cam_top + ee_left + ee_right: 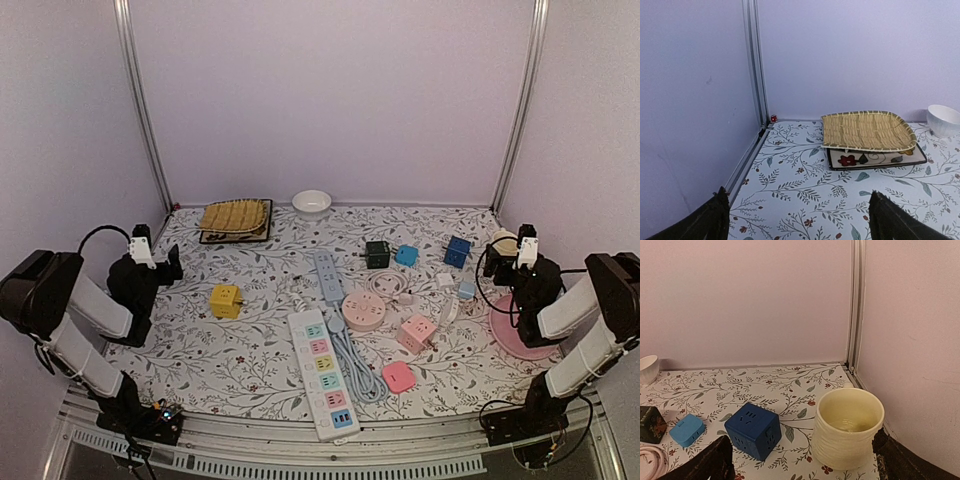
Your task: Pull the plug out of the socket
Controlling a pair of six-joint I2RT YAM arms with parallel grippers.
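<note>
Locating the plug (336, 323) is required first: it is judged to be the grey one beside the far end of the white power strip (322, 375). The strip's long axis is laid near to far. The plug is found right of the left claw (168, 262) and left of the right claw (495, 260), nearer the front edge of the table (260, 350) than either, roughly midway. Both claws are spread wide and empty. Only a yellow cube (226, 300) is met on the left approach; a round pink socket (363, 310), a pink cube (415, 333) and a cream cup (847, 427) are crowded on the right.
</note>
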